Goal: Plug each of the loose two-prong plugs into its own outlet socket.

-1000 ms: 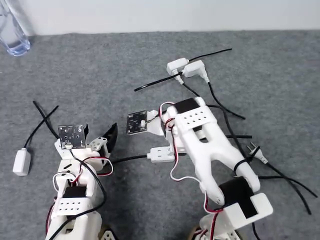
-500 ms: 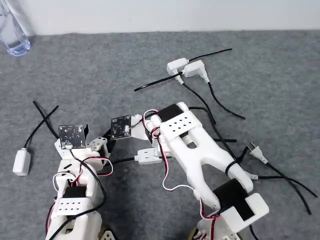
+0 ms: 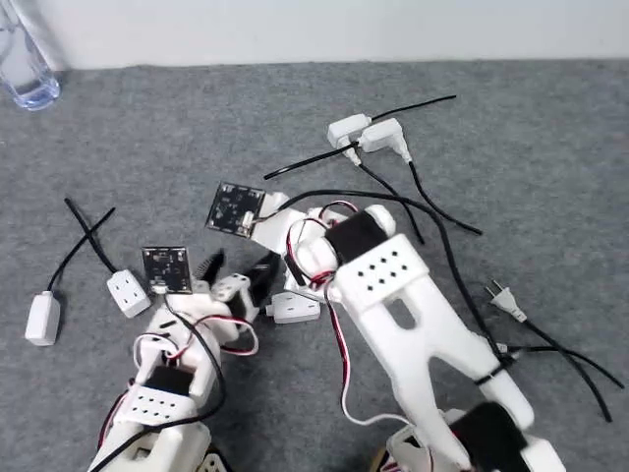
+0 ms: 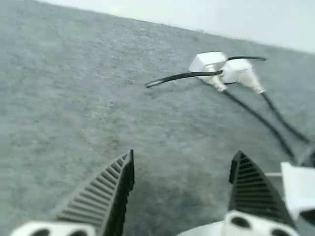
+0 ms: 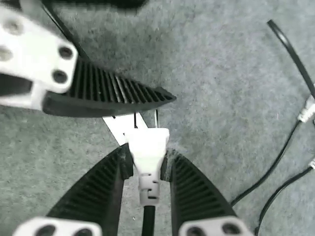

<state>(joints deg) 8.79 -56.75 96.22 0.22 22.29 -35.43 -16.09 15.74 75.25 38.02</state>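
Observation:
My right gripper (image 5: 147,153) is shut on a white two-prong plug (image 5: 146,146), prongs pointing away and its black cord running back toward the wrist. In the high view this plug (image 3: 295,309) is held up above the table, under the right arm. My left gripper (image 4: 183,156) is open and holds nothing; one of its black fingers (image 5: 108,93) crosses just beyond the plug's prongs. The left gripper (image 3: 238,264) sits just left of the plug. A white outlet socket (image 3: 128,292) lies left of the left arm. A white loose plug (image 3: 501,298) lies at the right.
Two white plug and socket pairs, each joined together (image 3: 369,133), lie at the back, also ahead of the left gripper (image 4: 224,69). Another white piece on a cord (image 3: 41,318) sits far left. Black cords (image 3: 432,211) cross the grey carpet right of the arms. A clear bottle (image 3: 25,69) stands at the back left corner.
The right arm swung left with the white plug, bringing it close to the left gripper. The left arm shifted right and forward, uncovering the white socket beside it.

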